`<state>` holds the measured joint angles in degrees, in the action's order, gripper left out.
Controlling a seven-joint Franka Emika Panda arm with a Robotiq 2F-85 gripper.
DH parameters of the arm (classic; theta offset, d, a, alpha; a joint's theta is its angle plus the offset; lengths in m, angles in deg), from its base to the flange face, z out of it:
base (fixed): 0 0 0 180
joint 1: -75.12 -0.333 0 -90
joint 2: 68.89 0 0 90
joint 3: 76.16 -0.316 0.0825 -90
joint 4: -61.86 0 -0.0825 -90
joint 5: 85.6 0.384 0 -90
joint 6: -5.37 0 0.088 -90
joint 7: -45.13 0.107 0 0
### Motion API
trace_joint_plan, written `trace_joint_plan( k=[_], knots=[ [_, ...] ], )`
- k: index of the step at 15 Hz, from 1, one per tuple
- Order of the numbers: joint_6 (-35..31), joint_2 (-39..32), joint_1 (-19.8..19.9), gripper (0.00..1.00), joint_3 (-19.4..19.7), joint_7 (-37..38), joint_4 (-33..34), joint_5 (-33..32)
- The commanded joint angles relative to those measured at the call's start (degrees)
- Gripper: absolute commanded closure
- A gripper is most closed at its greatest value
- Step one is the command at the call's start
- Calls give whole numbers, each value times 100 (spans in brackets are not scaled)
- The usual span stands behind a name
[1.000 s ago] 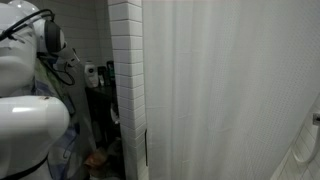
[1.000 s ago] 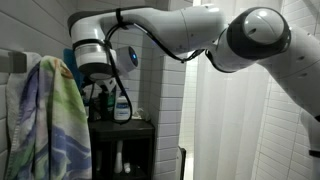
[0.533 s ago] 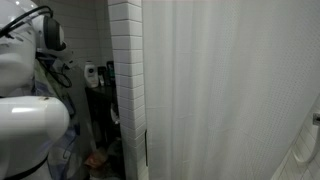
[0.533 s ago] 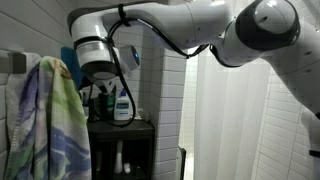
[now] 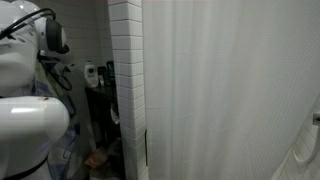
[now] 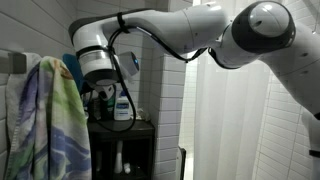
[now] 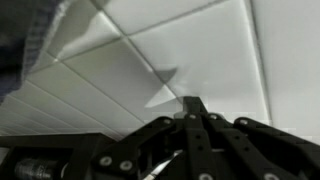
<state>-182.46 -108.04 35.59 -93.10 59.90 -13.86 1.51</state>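
In the wrist view the gripper has its fingers pressed together, pinching nothing visible, with white wall tiles beyond. In an exterior view it sits just beside the top of the colourful towel, with a pump bottle on a dark shelf behind.

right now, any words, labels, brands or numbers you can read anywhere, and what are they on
No text can be read in any view.
Bottle on the dark shelf: it has a blue label, but the print is too blurred to read.
Towel: coloured pattern only, no words.
Curtain and wall tiles: plain, no signs or numbers.
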Motion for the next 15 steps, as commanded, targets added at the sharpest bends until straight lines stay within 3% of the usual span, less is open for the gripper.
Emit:
trace_joint_plan(
  k=[1, 15],
  knots=[
    [48, -159, 42, 100, -36, 264, 168, -233],
    [-242, -505, 126, 100, 225, 292, 78, -1139]
  ],
)
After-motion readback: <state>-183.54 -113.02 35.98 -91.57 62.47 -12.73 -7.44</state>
